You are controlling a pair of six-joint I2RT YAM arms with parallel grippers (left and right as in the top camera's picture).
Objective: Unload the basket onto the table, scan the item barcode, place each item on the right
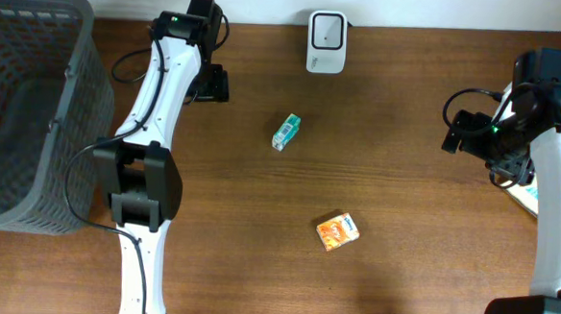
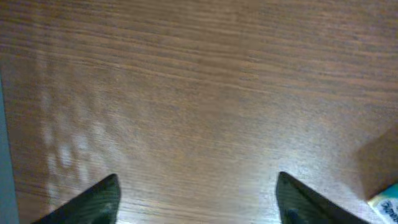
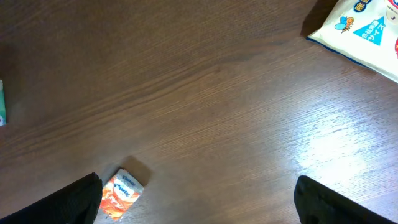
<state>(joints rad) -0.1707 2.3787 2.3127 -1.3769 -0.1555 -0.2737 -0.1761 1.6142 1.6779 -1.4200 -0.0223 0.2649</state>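
Two small items lie on the brown table: a teal box point(image 1: 286, 131) near the middle and an orange tissue pack point(image 1: 337, 231) nearer the front. The white barcode scanner point(image 1: 327, 29) stands at the back edge. My left gripper point(image 1: 212, 82) hovers at the back left, well left of the teal box. In its wrist view the left gripper point(image 2: 198, 177) is open over bare wood. My right gripper point(image 1: 461, 134) is at the right side; in its wrist view the right gripper point(image 3: 199, 179) is open and empty, with the tissue pack point(image 3: 121, 194) beside its left finger.
A grey mesh basket point(image 1: 23, 115) fills the far left. A white printed packet point(image 3: 364, 31) lies at the right edge under my right arm. The corner of a light packet point(image 2: 387, 200) shows at the left wrist view's lower right. Cables trail from both arms.
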